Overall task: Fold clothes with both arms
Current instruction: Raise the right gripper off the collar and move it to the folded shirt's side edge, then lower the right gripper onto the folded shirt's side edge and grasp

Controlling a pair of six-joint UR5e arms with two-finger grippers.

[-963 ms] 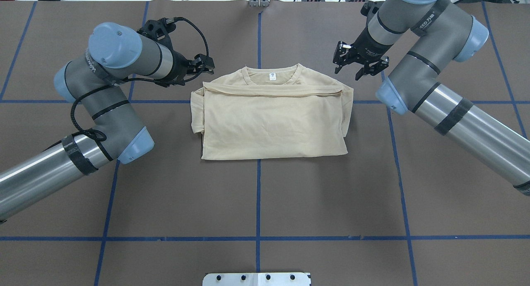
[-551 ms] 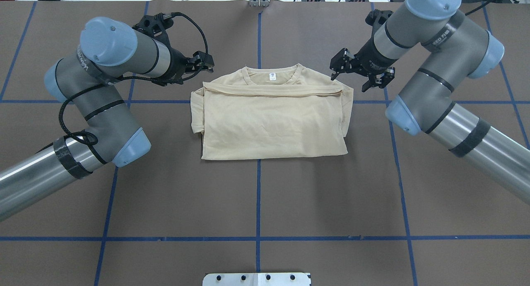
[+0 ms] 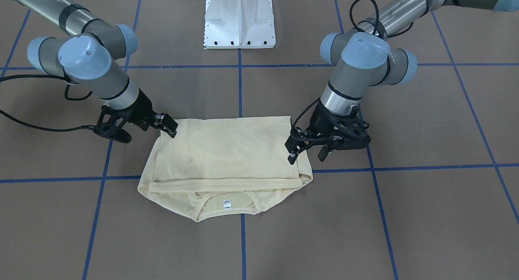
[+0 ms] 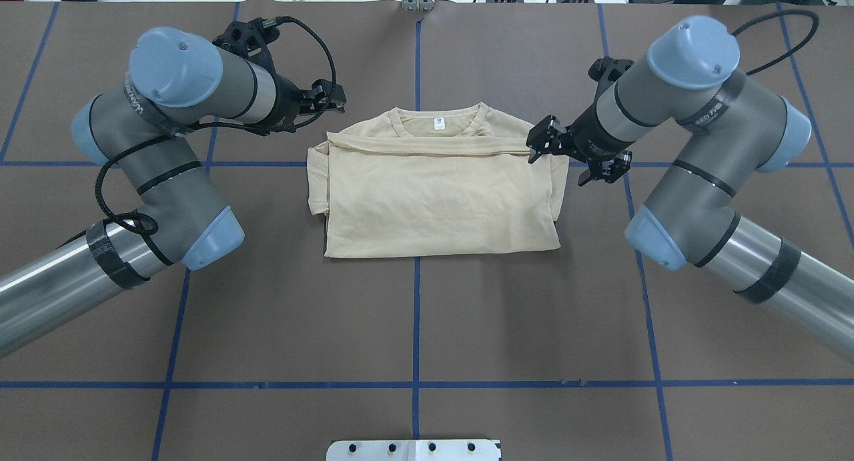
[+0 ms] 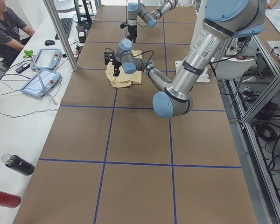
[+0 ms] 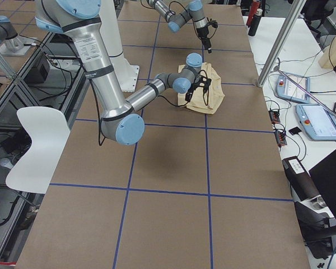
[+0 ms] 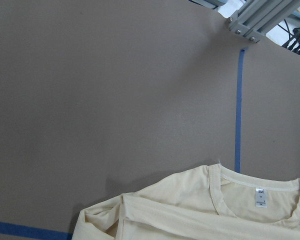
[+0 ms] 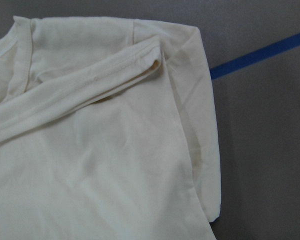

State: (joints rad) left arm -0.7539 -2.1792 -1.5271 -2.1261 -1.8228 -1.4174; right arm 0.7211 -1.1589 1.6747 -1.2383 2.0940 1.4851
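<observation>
Having swung in from the tabletop point(image 4: 413, 314) far edge, the right pincer point(image 4: 567, 155) hangs wide over a shoulder corner of the shirt point(image 4: 440, 194) lying centrally; the left pincer point(image 4: 325, 101), likewise parted, waits opposite. Next fold judged imminent.

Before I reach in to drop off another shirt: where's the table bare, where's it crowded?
Bare: the broad strip between the T-shirt and the pedestal base; a narrower one beyond its collar. Crowded: both shoulder corners, where the open left gripper and right gripper are.
</observation>
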